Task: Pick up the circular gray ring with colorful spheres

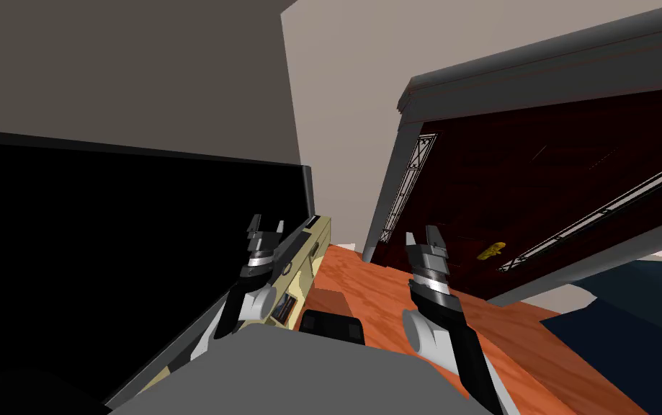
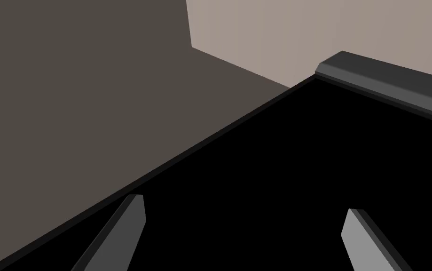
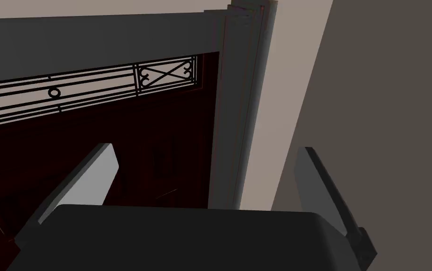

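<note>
The left gripper (image 2: 244,204) holds its jaws wide and empty over a black area (image 2: 280,179) edged by a dark grey rim (image 2: 384,77). The right gripper (image 3: 208,148), jaws equally wide and empty, faces a dark red door (image 3: 69,122) with a scrollwork strip (image 3: 163,77) beside its grey frame (image 3: 238,117). The head view adds an orange wood floor (image 1: 372,288), a tan cabinet with drawers beside the left gripper, and the door's gold handle (image 1: 491,251). Where the ring lies I cannot tell.

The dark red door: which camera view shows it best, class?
The head view: the dark red door appears nearly whole, with grey frame and gold handle. The right wrist view catches one corner; the left wrist view faces a black area.
</note>
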{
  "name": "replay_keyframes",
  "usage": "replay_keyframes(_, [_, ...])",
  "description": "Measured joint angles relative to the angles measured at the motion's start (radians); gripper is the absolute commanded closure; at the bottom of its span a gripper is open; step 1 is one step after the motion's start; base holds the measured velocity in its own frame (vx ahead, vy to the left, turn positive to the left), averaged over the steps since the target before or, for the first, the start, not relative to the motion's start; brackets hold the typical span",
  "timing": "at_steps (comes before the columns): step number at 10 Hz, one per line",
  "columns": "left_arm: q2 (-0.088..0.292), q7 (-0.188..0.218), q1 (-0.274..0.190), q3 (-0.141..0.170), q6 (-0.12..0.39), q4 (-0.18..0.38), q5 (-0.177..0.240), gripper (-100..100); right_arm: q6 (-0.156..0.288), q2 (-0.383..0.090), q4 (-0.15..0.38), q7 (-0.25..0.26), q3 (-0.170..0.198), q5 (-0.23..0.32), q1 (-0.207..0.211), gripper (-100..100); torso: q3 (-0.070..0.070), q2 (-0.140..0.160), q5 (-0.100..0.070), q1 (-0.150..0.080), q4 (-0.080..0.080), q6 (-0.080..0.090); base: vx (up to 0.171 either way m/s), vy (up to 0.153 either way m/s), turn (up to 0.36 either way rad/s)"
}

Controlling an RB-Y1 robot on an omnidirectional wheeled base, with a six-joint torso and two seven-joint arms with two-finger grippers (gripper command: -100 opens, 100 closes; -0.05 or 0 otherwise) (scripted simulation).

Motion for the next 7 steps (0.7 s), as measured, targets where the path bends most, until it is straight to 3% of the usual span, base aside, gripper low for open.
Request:
replay_keyframes(3, [0.035, -0.007, 0.006, 0.006, 0.010, 0.056, 0.000, -100, 0.000, 0.000, 0.000, 0.000, 0.000, 0.000, 0.000, 0, 0.000, -0.001, -0.001, -0.007, 0.000, 0.000, 0.008, -0.101, 0.163])
replay_keyframes(7, [0.070, -0.008, -0.011, 0.034, 0.003, 0.183, 0.011, -100, 0.000, 0.000, 0.000, 0.000, 0.000, 0.000, 0.000, 0, -0.001, -0.002, -0.001, -0.005, 0.000, 0.000, 0.016, -0.075, 0.151])
